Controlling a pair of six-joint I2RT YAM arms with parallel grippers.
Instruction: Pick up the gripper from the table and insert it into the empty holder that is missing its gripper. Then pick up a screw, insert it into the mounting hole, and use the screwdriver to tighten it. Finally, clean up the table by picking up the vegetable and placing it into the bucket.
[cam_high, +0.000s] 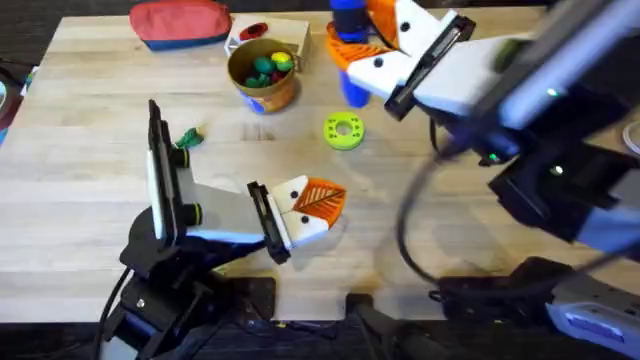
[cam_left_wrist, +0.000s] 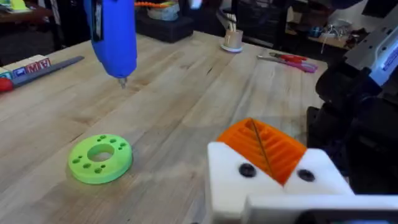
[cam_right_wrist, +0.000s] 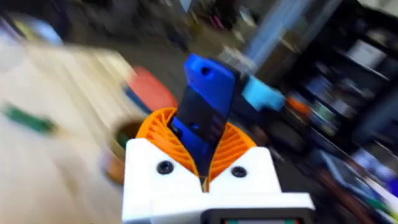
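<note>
We are in the screw stage of the task, as far as we can judge. Our right gripper (cam_high: 362, 45) is clamped on the screwdriver (cam_high: 348, 20) and holds it in the air near the far edge of the table (cam_high: 90, 170); in the left wrist view the blue body (cam_left_wrist: 115, 34) hangs with its tip down, above the wood and apart from the green disc (cam_left_wrist: 99, 159). Our left gripper (cam_high: 318, 205) rests low near the middle of the table, its two orange pads pressed together with nothing between them.

We cannot see the holder, the small orange gripper or a screw clearly, so we cannot tell if the insertion is done or if the screw is already in its hole. The cleaning is not done: the vegetable (cam_high: 188, 138) lies on the wood beside the left arm, well apart from the bucket (cam_high: 263, 72), which already contains some coloured toy foods.

Around there is a red pouch (cam_high: 180, 22) at the far edge and a red-handled tool with a long flat blade. The green disc lies between the two grippers, and the left arm stands near the vegetable; we think this may hinder the reach to it
</note>
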